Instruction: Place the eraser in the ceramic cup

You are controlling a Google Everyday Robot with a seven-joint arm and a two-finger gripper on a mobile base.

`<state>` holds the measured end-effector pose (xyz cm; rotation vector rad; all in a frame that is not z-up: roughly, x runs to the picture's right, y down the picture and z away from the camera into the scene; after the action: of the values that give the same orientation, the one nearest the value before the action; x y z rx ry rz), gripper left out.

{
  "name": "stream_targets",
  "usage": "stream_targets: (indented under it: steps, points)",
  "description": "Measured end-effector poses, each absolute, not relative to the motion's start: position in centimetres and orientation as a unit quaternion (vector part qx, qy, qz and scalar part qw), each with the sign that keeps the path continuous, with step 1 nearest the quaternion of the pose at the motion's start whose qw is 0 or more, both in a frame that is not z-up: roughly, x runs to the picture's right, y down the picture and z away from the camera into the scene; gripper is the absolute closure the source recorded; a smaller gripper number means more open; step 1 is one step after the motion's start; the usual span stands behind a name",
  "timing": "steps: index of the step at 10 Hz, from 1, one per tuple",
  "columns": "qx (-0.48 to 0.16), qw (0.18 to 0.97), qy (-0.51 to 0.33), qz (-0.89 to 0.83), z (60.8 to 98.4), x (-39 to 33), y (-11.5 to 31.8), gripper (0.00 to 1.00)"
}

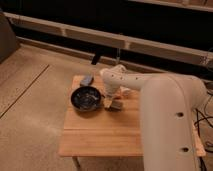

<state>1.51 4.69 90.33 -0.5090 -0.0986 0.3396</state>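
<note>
A small dark block, the eraser, is held in my gripper just over the wooden table, just right of the dark bowl. My gripper hangs from the white arm, pointing down right at the eraser's left edge. A small cream-white cup peeks out just behind the arm's wrist, mostly hidden by it. An orange piece shows beside the gripper tip.
A wide dark glazed bowl stands left of the gripper. A grey-blue flat oblong piece lies at the table's back left corner. My arm covers the table's right side. Dark shelving runs behind the table.
</note>
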Motion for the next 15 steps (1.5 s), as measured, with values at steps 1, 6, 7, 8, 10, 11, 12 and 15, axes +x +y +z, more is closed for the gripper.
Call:
stream_targets:
  steps: [1, 6, 7, 8, 10, 11, 12, 15]
  points:
    - [-0.221, 0.956, -0.069, 0.18, 89.3, 1.5, 2.9, 1.0]
    - [-0.082, 0.932, -0.252, 0.248, 82.1, 0.7, -5.5, 1.0]
    - [-0.062, 0.921, -0.285, 0.259, 80.8, 0.9, -6.5, 1.0]
    - [-0.041, 0.911, -0.309, 0.269, 79.7, 1.3, -7.5, 1.0]
    - [-0.021, 0.902, -0.33, 0.278, 78.5, 1.6, -8.6, 1.0]
    - [-0.021, 0.902, -0.331, 0.277, 78.5, 1.5, -8.6, 1.0]
    - [-0.018, 0.9, -0.338, 0.275, 78.4, 1.1, -9.0, 1.0]
    - [0.014, 0.873, -0.402, 0.275, 77.8, 0.2, -12.7, 1.0]
